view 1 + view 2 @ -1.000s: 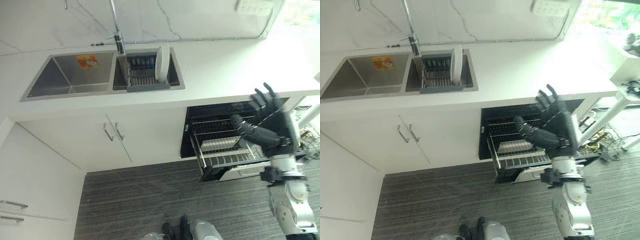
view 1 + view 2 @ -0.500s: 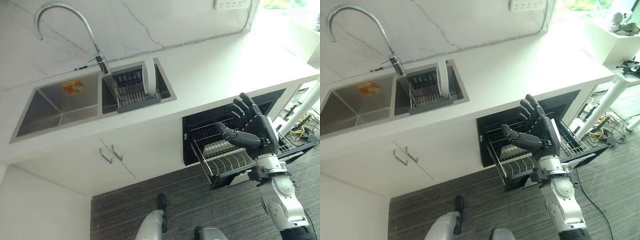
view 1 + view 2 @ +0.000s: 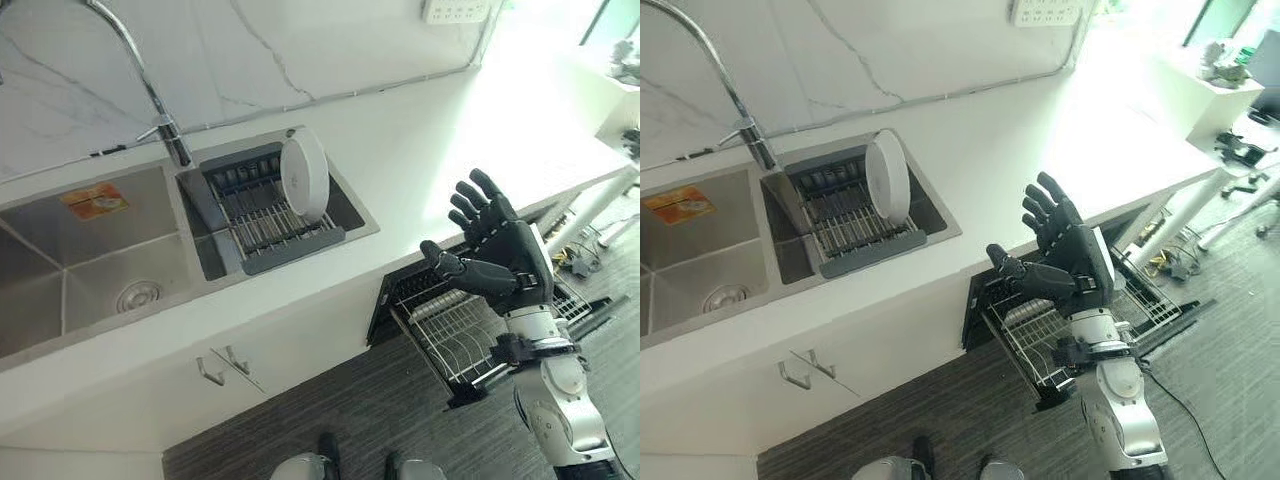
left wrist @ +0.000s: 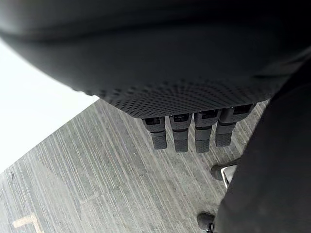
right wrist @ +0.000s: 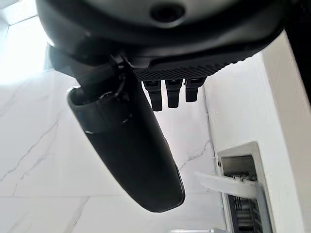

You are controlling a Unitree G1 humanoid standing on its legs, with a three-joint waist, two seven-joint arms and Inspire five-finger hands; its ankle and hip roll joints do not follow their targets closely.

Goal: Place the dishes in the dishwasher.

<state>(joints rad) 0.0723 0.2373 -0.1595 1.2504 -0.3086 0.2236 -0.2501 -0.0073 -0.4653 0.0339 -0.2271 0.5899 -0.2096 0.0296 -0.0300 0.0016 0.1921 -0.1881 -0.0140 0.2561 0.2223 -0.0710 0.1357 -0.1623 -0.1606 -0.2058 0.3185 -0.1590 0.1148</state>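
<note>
So, right hand (image 3: 505, 255) is raised over the counter (image 3: 420, 150) edge, above the pulled-out dishwasher rack (image 3: 450, 335), fingers (image 3: 1045, 205) spread and straight, holding nothing. White plate (image 3: 303, 176) stands on edge in the drying rack (image 3: 255, 215) inside the sink (image 3: 90, 270), well apart from the hand. Plate looks stiff, glazed, probably slippery and breakable; best pinched at the top rim, thumb on one face, fingers on the other. Left hand (image 4: 194, 87) hangs over the floor (image 4: 97, 170), fingers straight, empty.

Likely home kitchen, sink (image 3: 90, 265), faucet (image 3: 150, 95), open dishwasher (image 3: 455, 330)
</note>
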